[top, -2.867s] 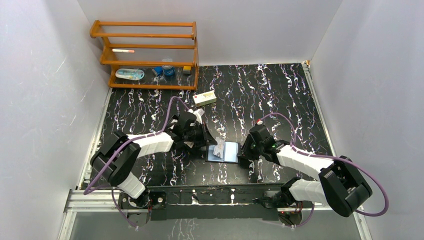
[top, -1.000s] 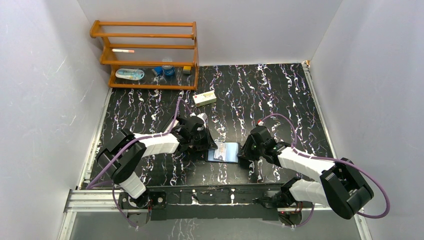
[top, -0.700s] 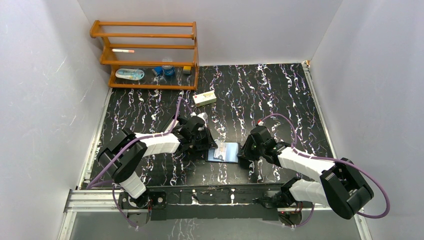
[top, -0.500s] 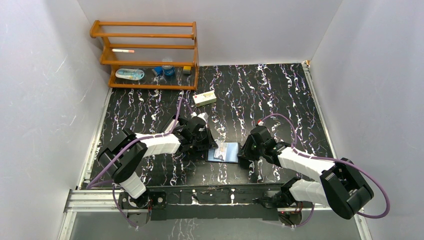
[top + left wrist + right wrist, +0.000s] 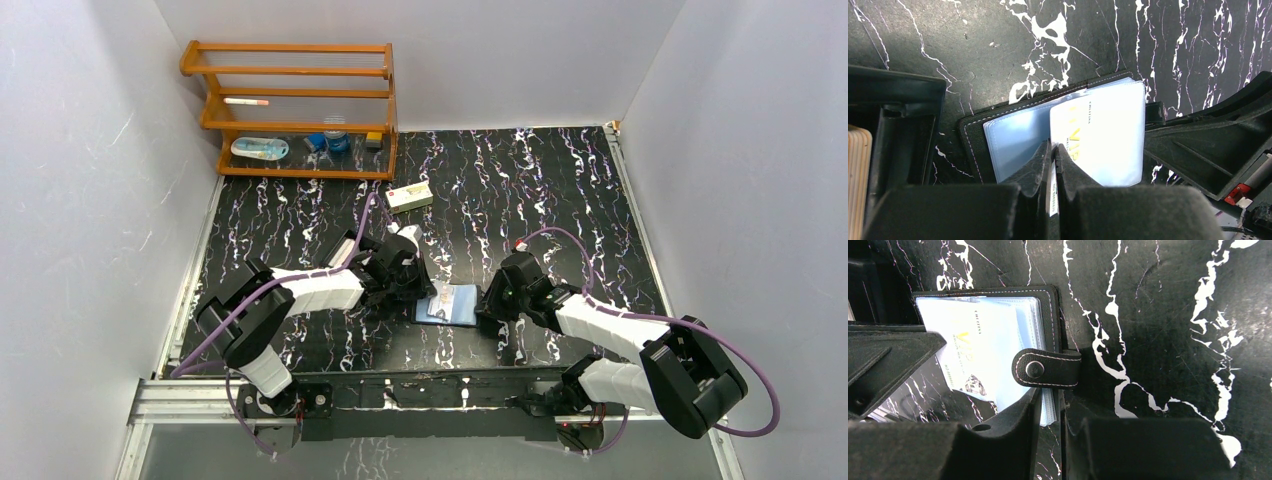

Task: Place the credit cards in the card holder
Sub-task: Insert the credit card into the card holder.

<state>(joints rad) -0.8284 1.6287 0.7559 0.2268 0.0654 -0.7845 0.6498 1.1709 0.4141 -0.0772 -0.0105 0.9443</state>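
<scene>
The card holder [image 5: 458, 305] lies open on the black marbled table, its blue-grey sleeves up. It also shows in the left wrist view [image 5: 973, 142] and the right wrist view [image 5: 1048, 305]. My left gripper [image 5: 427, 291] [image 5: 1053, 148] is shut on a white credit card [image 5: 1098, 135] with yellow print. The card lies over the sleeves, its far part under a clear sleeve; it also shows in the right wrist view [image 5: 965, 347]. My right gripper [image 5: 486, 306] [image 5: 1050, 396] is part open at the holder's edge just below the snap tab [image 5: 1048, 369]. Other cards show in a black box at the left.
A cream oblong carton [image 5: 410, 196] lies behind the arms. A wooden rack [image 5: 290, 110] with small items stands at the back left. White walls close in three sides.
My left gripper has shifted slightly down with the card, which now lies flatter on the holder's sleeves. The right arm and the holder have not moved.
</scene>
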